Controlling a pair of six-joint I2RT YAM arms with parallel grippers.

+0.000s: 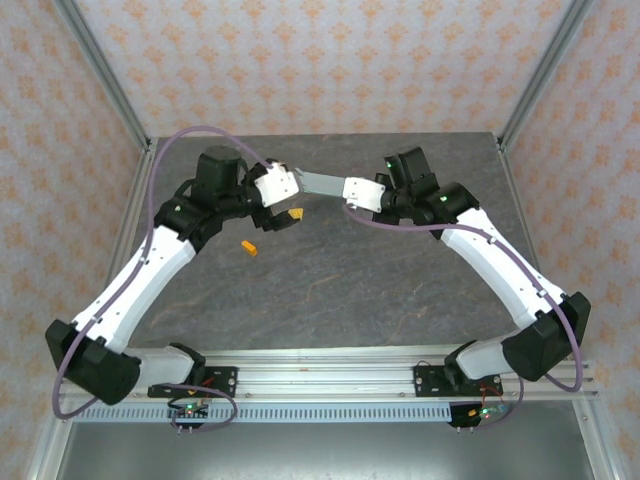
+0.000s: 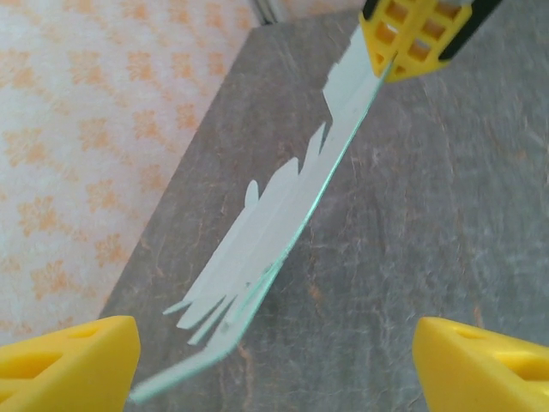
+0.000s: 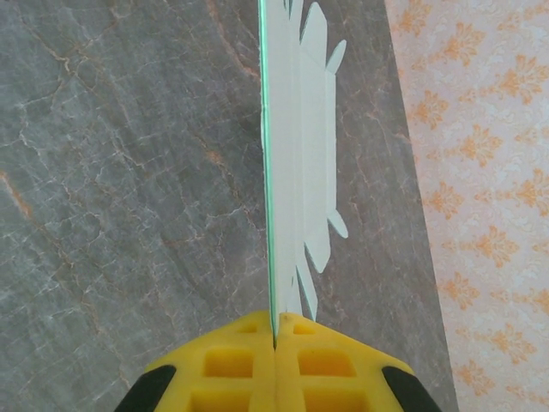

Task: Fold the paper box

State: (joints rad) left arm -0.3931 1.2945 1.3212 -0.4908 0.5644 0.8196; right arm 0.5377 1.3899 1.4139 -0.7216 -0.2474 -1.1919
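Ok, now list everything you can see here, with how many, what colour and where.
paper box: one, pale mint-blue flat sheet with tabs, held on edge above the table's far middle
table: one, dark grey stone pattern, under both arms
walls: pale pink with orange motifs, around the table
rail: one, silver metal, near edge, carrying both arm bases
cables: two, purple, looping along the arms
left gripper: one, yellow fingers, open, near one end of the sheet
right gripper: one, yellow fingers, shut on the sheet's other end
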